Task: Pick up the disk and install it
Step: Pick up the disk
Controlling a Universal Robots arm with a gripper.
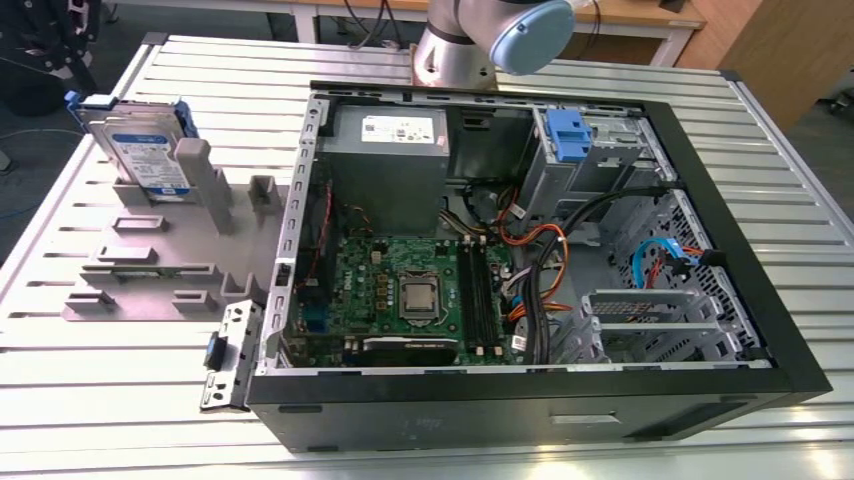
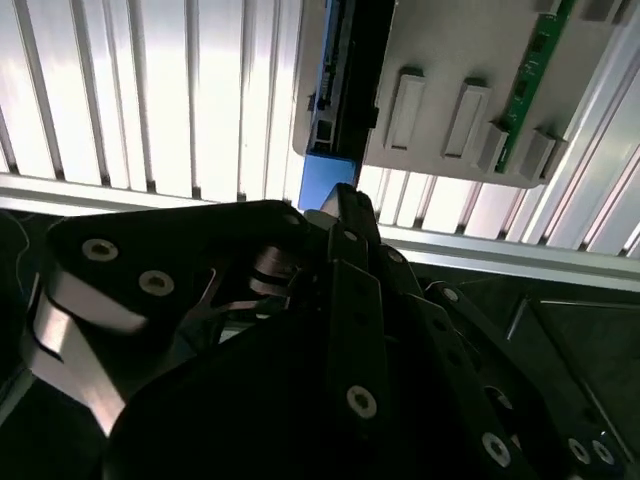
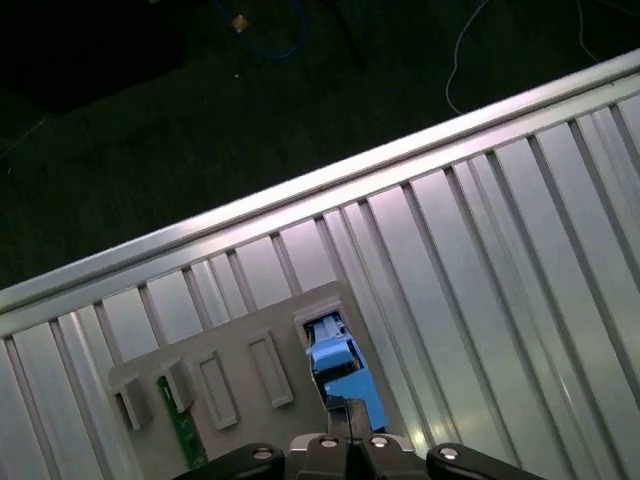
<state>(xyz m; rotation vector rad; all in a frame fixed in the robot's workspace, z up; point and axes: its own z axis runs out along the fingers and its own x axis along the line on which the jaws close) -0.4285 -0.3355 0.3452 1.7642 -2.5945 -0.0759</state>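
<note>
In the exterior view the disk point(image 1: 138, 148) stands on edge at ten o'clock from the open computer case point(image 1: 534, 395). It is slotted into a grey fixture point(image 1: 147, 268) on the slatted metal table point(image 1: 107, 370). Its labelled face shows, with blue rails along the edges. Its foot is sunk in the slot, and a grey post point(image 1: 195, 170) of the fixture covers one lower corner. The label's print is too small to make out. The arm point(image 1: 491, 35) is cut off by the frame at twelve o'clock, above a pale joint with a blue cap, behind the case's far wall.

Inside the case the grey power supply box point(image 1: 398, 150) sits at eleven o'clock, the blue drive-cage bracket point(image 1: 567, 135) at one o'clock and the motherboard point(image 1: 400, 290) toward seven. The near wall hides the case floor along the six o'clock side.

In both wrist views the gripper point(image 2: 345, 200) point(image 3: 345, 408) hangs over the fixture point(image 2: 450, 60) point(image 3: 230, 350), close to the disk point(image 2: 322, 175) point(image 3: 340, 365). The disk appears edge-on there, so its label face is hidden. The claw is narrow: the two black fingers meet at the tip with nothing between them. The tip overlaps the disk's blue end in both wrist views, and whether it touches cannot be told. The gripper's black linkage blocks whatever lies beneath it. A green circuit strip point(image 2: 535, 60) point(image 3: 183, 432) lies in another slot of the fixture, partly covered by grey tabs
</note>
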